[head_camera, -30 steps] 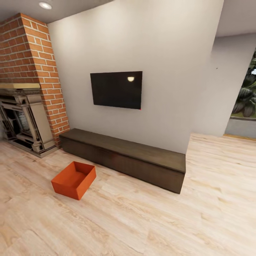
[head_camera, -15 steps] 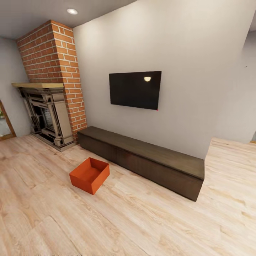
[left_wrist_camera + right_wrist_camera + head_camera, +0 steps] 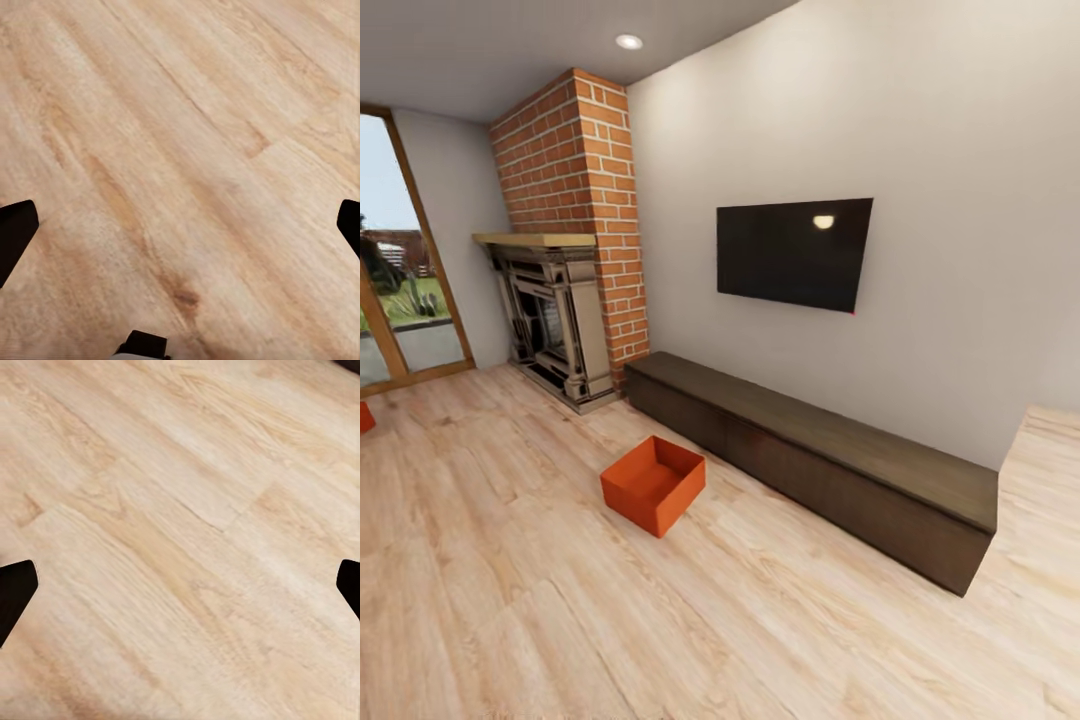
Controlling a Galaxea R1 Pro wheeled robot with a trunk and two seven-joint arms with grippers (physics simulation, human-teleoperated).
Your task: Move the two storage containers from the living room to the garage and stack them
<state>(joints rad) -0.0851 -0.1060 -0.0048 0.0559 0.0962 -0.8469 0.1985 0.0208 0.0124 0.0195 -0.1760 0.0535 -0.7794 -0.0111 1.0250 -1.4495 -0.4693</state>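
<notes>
Red-orange storage container (image 3: 654, 484) lower left of centre on wood-plank floor (image 3: 560, 620), before dark low cabinet (image 3: 820, 460). Left gripper (image 3: 180, 225) and right gripper (image 3: 180, 585) spread wide, holding nothing.

A storage container (image 3: 654, 484) sat on the wood floor (image 3: 560, 620) at the centre-left of the head view, just in front of the far end of the low cabinet (image 3: 820, 455). That cabinet ran along the foot of the wall from the centre toward the lower right. The TV (image 3: 794, 252) hung on the wall above it, right of centre. The brick fireplace (image 3: 565, 300) stood left of the cabinet, touching its end. A glass door (image 3: 400, 270) filled the far left edge. A corner of a second storage container (image 3: 365, 416) lay at the left edge, well apart from the first.
</notes>
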